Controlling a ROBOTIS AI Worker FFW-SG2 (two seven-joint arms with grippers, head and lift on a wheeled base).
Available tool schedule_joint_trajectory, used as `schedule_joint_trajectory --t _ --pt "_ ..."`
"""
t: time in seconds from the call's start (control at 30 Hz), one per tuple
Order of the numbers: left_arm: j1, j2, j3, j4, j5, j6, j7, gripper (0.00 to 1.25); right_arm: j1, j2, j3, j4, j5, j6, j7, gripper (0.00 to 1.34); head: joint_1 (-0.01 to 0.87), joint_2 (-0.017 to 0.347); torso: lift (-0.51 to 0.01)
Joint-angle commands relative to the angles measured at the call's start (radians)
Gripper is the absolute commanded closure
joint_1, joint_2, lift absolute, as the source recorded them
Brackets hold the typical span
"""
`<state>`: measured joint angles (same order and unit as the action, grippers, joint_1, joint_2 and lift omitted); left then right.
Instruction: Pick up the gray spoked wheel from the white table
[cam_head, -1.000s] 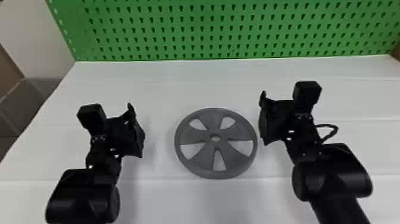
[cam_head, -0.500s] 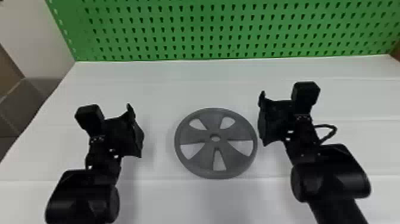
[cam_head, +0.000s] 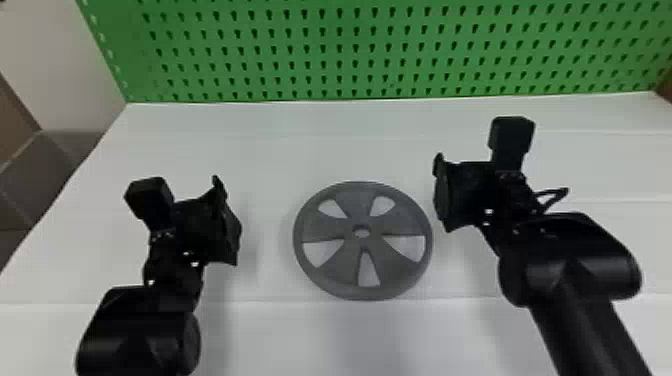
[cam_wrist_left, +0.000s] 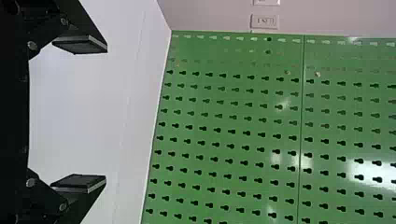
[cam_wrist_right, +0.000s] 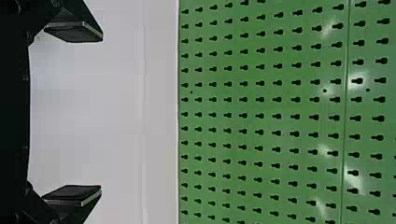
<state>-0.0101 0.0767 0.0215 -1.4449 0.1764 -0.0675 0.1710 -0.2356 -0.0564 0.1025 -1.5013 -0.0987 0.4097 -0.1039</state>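
Desk (cam_head: 270, 150), one: white, flat, with faint lines running across its top.

Perforated panel (cam_head: 350, 50), one: green, upright along the far edge of the desk, set with rows of keyhole-shaped slots; a vertical seam and patches of glare show in the wrist views.

Wall (cam_head: 60, 50), pale, beyond the desk's left edge.

Arms, two: left arm (cam_head: 140, 335) and right arm (cam_head: 575, 270), both black, rising from the near side over the desk, a black block near the end of each.

Gray spoked wheel (cam_head: 327, 227), one: round, five spokes with five openings between them, a small hole at the hub. It lies flat on the desk, between the two hands and closer to the right.

Hands, two, black. Left hand (cam_head: 226, 220): left of the wheel, apart from it; wide, its flat fingers (cam_wrist_left: 84, 183) well separated, nothing between them. Right hand (cam_head: 441, 192): near the wheel's right rim; likewise wide and empty, its fingers (cam_wrist_right: 74, 192) well separated.

Cable (cam_head: 555, 194), one: black, looped at the right arm.

Wall plate (cam_wrist_left: 265, 21), small, pale, above the panel.
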Motion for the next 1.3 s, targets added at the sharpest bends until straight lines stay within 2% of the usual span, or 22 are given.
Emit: schedule_joint_trajectory --t 0.0,0.17,0.37,0.47,0.6,0.77,0.87,1.03,1.17,1.23,1.27 --pt "-0.001 0.000 0.000 0.000 0.000 0.000 -0.001 0.28 -0.057 -0.019 0.031 -0.048 0.013 0.166 0.000 0.15 0.834 0.083 -0.064" --pt "0.001 0.000 0.005 0.000 0.002 0.000 0.001 0.28 -0.116 0.006 0.020 -0.088 0.028 0.365 0.000 0.15 0.834 0.083 -0.064" --pt "-0.001 0.000 0.003 0.000 0.002 0.000 0.001 0.28 -0.223 -0.008 0.048 -0.091 -0.007 0.613 -0.002 0.15 0.834 0.083 -0.064" --pt "-0.001 0.000 0.005 0.000 0.002 0.000 0.001 0.28 -0.245 -0.010 0.057 -0.091 -0.012 0.649 -0.003 0.15 0.834 0.083 -0.064" --pt "0.001 0.000 0.006 0.000 0.002 0.000 -0.001 0.28 -0.288 -0.016 0.031 -0.065 -0.145 0.716 -0.060 0.15 0.834 0.083 -0.064" --pt "0.001 0.000 0.008 0.000 0.002 0.000 0.001 0.28 -0.346 -0.025 0.046 -0.031 -0.161 0.793 -0.074 0.15 0.834 0.083 -0.064" --pt "0.001 0.000 0.008 0.000 0.002 0.000 0.001 0.28 -0.375 -0.025 0.033 0.009 -0.239 0.837 -0.120 0.14 0.834 0.083 -0.064" --pt "0.001 0.000 0.009 0.000 -0.001 0.000 -0.001 0.28 -0.422 -0.028 0.016 0.067 -0.300 0.899 -0.123 0.14 0.834 0.083 -0.064" --pt "0.001 0.000 0.009 0.000 -0.003 0.000 0.001 0.28 -0.475 -0.028 0.009 0.135 -0.361 0.972 -0.163 0.14 0.834 0.083 -0.064" --pt "0.001 0.000 0.009 0.000 -0.006 0.000 0.001 0.28 -0.496 -0.037 0.011 0.165 -0.395 0.991 -0.171 0.14 0.834 0.083 -0.064" --pt "0.001 0.000 0.009 0.000 -0.008 0.000 0.001 0.28 -0.507 -0.045 0.014 0.188 -0.443 0.994 -0.186 0.14 0.834 0.083 -0.064"
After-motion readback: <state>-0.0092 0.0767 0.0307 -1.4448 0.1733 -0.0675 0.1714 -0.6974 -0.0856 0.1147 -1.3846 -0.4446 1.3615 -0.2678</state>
